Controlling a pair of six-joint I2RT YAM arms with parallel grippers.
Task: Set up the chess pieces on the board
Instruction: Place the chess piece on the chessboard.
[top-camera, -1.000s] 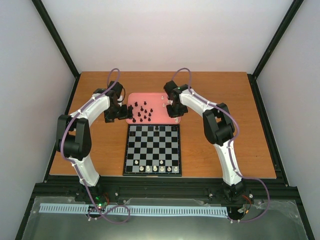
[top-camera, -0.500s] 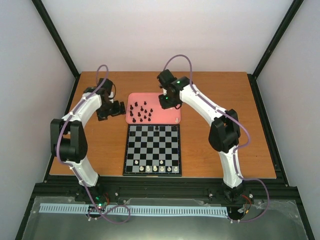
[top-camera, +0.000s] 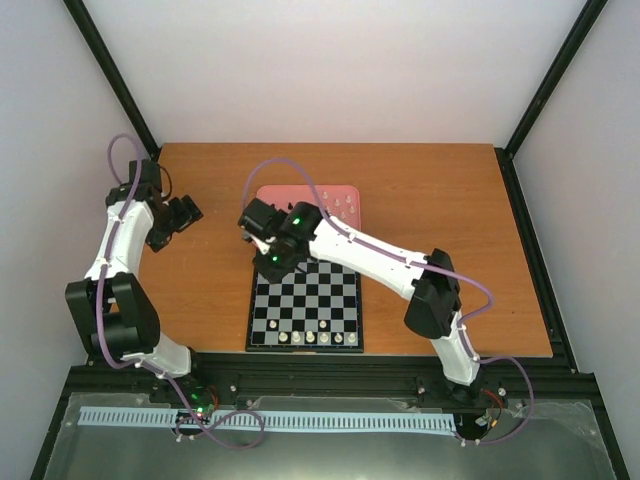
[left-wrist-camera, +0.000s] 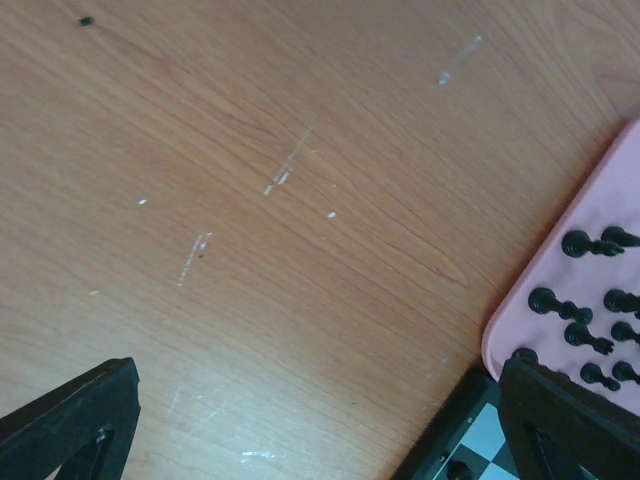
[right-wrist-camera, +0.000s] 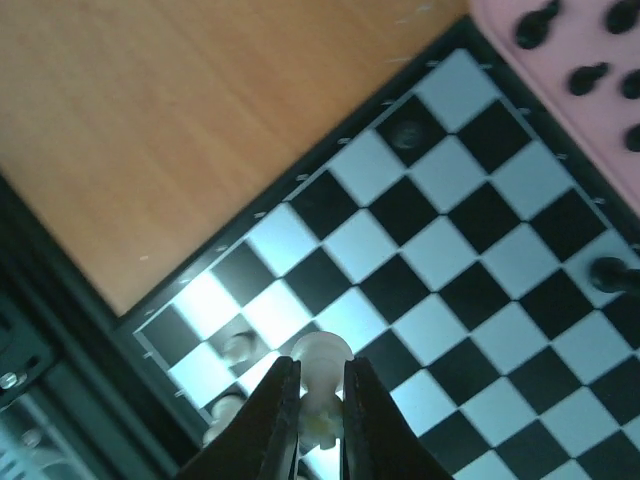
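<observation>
Tabletop (top-camera: 440, 220) carries the board (top-camera: 306, 300), the pink tray (top-camera: 345, 195) just beyond its far edge. At far left the left gripper (left-wrist-camera: 320, 430) hangs over bare wood, fingers spread wide. Over the board's far-left corner the right gripper (right-wrist-camera: 320, 378) pinches a cream-white piece (right-wrist-camera: 322, 350). In the tray sit black pieces (left-wrist-camera: 585, 300); white pieces (top-camera: 310, 338) line the board's near row.

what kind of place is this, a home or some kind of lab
Most likely a robotics lab test cell, not a home: two robot arms bolted to a black metal frame at the edge of the table, plain white panels walling it in, with a chessboard and pink tray laid out.
</observation>
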